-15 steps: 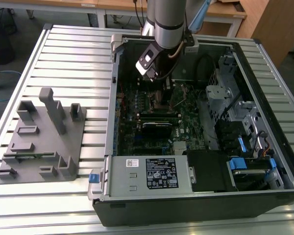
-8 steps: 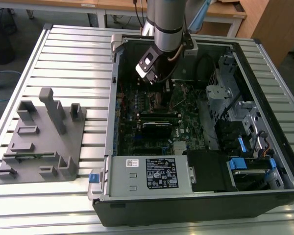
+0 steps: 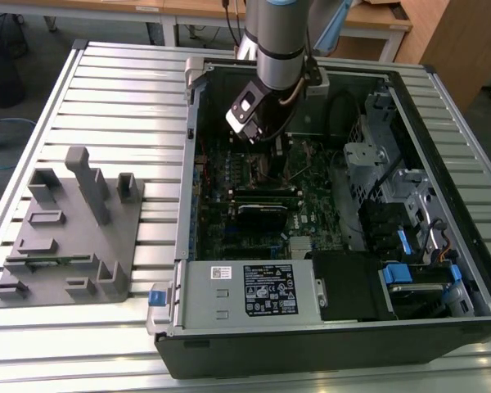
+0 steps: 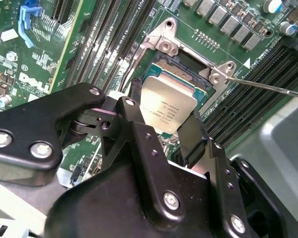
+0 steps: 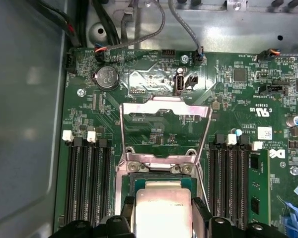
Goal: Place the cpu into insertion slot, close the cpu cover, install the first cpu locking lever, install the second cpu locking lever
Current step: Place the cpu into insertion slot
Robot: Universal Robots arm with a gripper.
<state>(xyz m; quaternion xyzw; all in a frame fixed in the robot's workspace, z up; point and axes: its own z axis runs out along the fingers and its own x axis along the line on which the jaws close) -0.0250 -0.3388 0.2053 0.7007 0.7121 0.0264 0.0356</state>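
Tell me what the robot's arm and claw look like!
The arm is a round silver-grey tube with a black end, and a small black-and-white box is mounted there. The claw is chunky and black. It has two fingers on jointed links dotted with shiny silver screws.
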